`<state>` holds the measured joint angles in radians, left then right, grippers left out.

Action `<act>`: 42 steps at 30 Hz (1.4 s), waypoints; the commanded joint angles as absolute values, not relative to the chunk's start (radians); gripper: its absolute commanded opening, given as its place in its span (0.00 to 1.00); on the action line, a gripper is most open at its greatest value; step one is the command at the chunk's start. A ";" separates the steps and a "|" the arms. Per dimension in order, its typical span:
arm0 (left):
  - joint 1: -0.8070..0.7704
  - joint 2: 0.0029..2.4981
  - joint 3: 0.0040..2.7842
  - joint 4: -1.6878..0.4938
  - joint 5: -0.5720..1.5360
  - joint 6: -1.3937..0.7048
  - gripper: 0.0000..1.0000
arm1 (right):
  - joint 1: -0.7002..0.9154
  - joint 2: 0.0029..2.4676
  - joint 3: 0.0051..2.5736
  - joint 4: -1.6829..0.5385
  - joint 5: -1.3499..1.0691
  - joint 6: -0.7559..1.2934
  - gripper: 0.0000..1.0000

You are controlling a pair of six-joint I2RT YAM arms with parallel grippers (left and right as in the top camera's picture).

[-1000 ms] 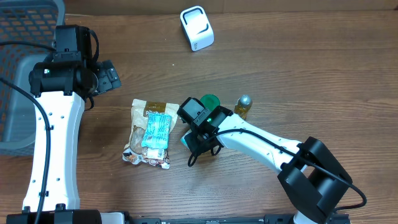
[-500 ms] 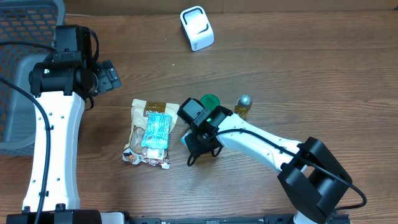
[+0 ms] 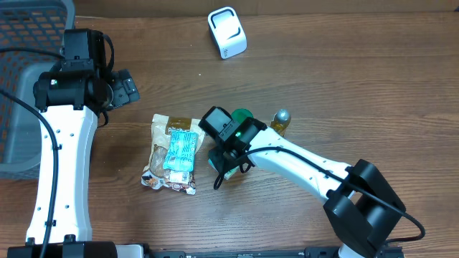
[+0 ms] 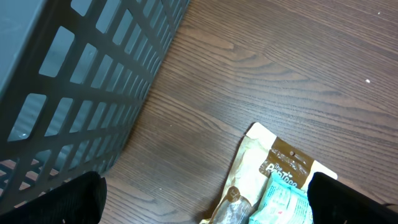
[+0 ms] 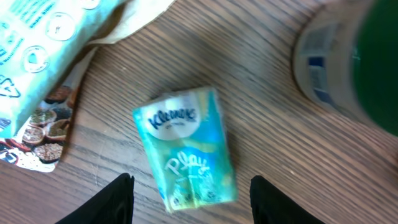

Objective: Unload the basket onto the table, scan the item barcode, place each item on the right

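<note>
Tissue pack (image 5: 185, 146) lies flat on the counter (image 3: 358, 86) just beside the snack bag (image 3: 172, 154) — not lifted yet. Right claw (image 5: 193, 190) hangs over it, fingers apart, gripping nothing; left claw (image 4: 208, 199) wide, idle. White scanner (image 3: 227, 32) sits well apart — grasp, carry and scan are all left to do.

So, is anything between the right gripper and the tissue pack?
Nothing visible. The tissue pack lies on bare wood just ahead of the open right gripper; the snack bag and green-capped jar sit to either side.

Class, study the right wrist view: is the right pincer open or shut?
Open: the right pincer has its fingers apart on either side of the tissue pack, with bare table showing between.
</note>
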<state>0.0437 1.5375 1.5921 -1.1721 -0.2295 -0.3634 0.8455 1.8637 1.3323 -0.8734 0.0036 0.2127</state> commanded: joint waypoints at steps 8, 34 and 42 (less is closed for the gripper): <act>0.046 1.533 1.601 -1.171 -0.242 -0.351 0.99 | 0.870 1.846 1.234 -0.817 -0.070 0.182 0.56; 0.046 1.533 1.601 -1.171 -0.243 -0.351 1.00 | 0.868 1.846 1.254 -0.850 0.027 0.212 0.61; 0.046 1.533 1.601 -1.171 -0.243 -0.351 0.99 | 0.868 1.848 1.250 -0.835 -0.010 0.143 0.84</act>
<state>0.0437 1.5375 1.5921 -1.1717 -0.2295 -0.3634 0.8665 1.8637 1.2385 -0.8490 0.0250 0.1947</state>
